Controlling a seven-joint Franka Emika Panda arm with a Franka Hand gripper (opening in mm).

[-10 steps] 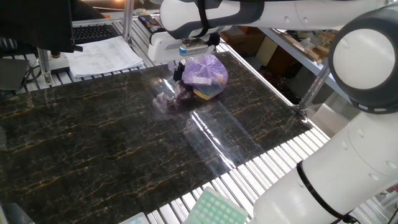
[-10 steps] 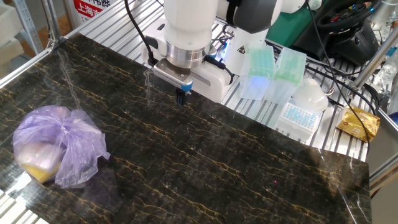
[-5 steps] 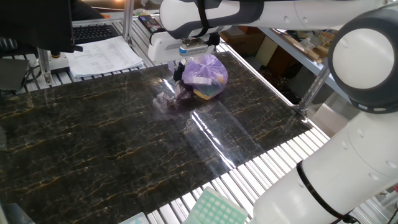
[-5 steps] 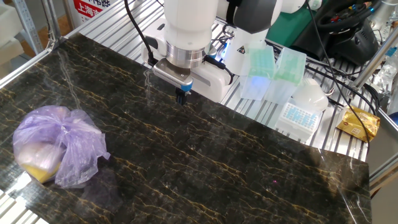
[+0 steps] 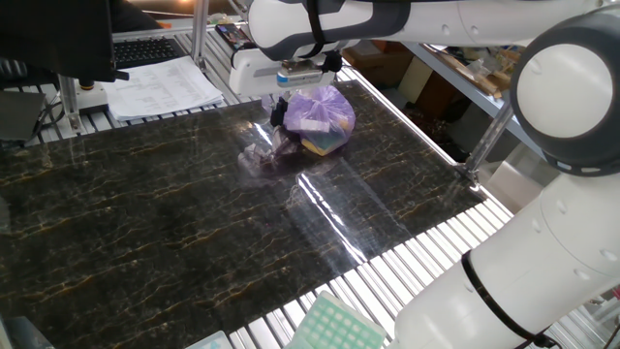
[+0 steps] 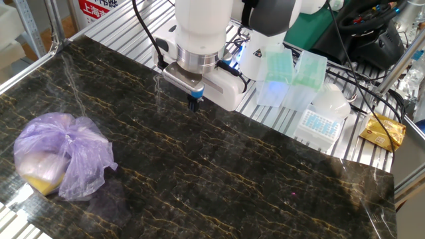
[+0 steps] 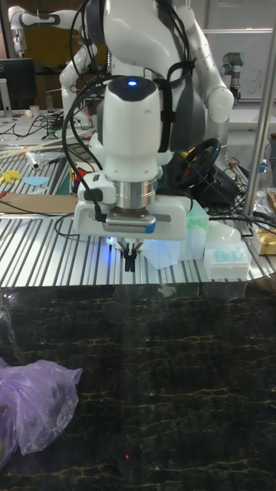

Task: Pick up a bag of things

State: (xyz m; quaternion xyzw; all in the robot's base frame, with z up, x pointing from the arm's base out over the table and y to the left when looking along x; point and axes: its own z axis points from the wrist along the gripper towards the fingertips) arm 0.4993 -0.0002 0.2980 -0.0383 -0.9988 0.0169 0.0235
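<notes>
Lilac plastic — the bag of things (image 5: 321, 118) lies at twelve o'clock on the dark marbled table (image 5: 145, 223), a small clear plastic wad (image 5: 257, 157) just beside it at its eight o'clock. From the other fixed view the bag sits at eight o'clock, well apart from the gripper (image 6: 194, 101), which hangs empty over the table's far edge, fingers pressed together. The tall view shows the same — gripper (image 7: 129, 259) at centre, bag (image 7: 32, 405) at seven o'clock.
</notes>
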